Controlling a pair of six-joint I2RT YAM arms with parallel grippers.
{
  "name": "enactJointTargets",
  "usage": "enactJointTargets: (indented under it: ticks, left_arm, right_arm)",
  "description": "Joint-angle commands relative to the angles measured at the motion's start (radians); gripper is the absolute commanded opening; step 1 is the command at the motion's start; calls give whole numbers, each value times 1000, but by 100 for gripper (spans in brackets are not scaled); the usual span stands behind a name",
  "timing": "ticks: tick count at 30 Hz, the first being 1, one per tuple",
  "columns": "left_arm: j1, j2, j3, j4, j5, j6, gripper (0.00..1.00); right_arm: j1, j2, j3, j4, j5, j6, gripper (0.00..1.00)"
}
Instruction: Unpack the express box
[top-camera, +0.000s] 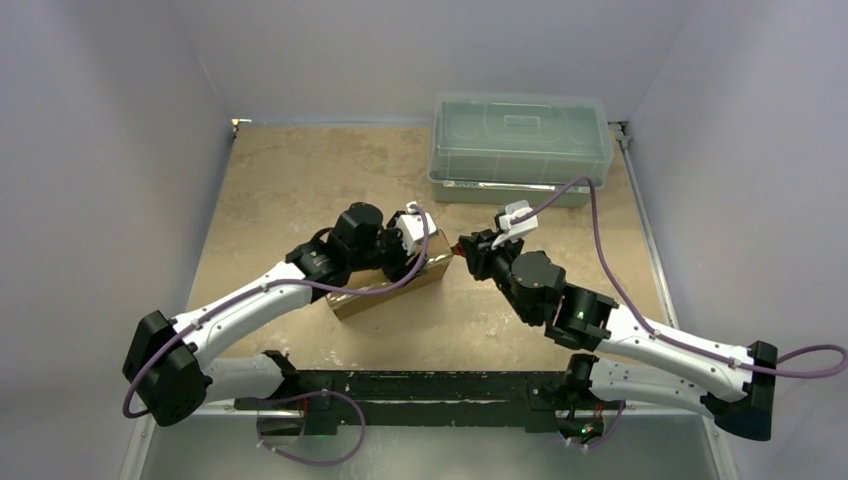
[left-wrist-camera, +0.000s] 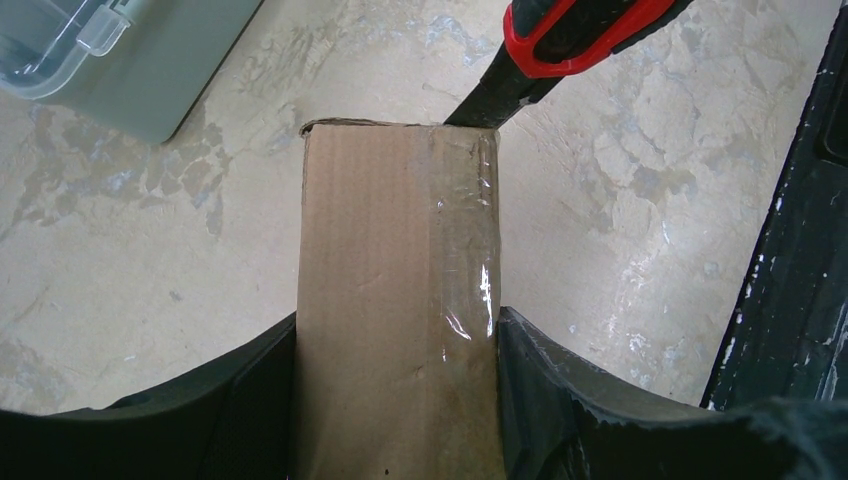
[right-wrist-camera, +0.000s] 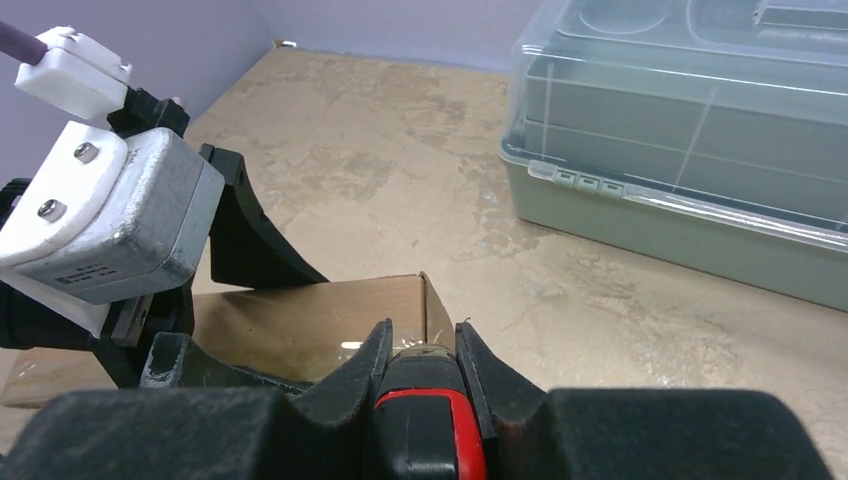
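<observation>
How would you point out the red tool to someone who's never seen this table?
Find the big grey-green plastic bin at the back of the table; in front of it lies a brown cardboard box, clamped by the left gripper. At the box's taped end, the right gripper holds the tool: slim, dark-tipped, the only red-and-black thing there.

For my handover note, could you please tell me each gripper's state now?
Left gripper: closed on the express box.
Right gripper: closed on the utility knife.

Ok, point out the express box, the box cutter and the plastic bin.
express box (left-wrist-camera: 385, 300): left wrist view, bare cardboard face.
box cutter (left-wrist-camera: 575, 35): left wrist view, red-and-black handle.
plastic bin (right-wrist-camera: 700, 235): right wrist view, front wall.
</observation>
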Motion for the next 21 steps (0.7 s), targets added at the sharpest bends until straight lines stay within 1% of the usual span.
enactJointTargets:
  ticks: [1, 4, 8, 11, 14, 21]
  left_arm:
    - [46, 30, 19, -41, -105, -54, 20]
    - [46, 33, 19, -40, -101, -55, 20]
    - [48, 32, 19, -40, -89, -53, 20]
    - [47, 40, 20, -44, -66, -43, 20]
    - [46, 51, 18, -46, -34, -28, 20]
    - [41, 77, 35, -74, -28, -28, 20]
  right_arm:
    - [27, -20, -23, 1, -5, 40, 0]
    - [33, -36, -53, 40, -7, 41, 0]
    - [38, -82, -130, 146, 18, 29, 0]
    - [38, -85, -115, 159, 41, 22, 0]
    - [38, -37, -32, 131, 63, 12, 0]
    - [38, 79, 271, 33, 123, -49, 0]
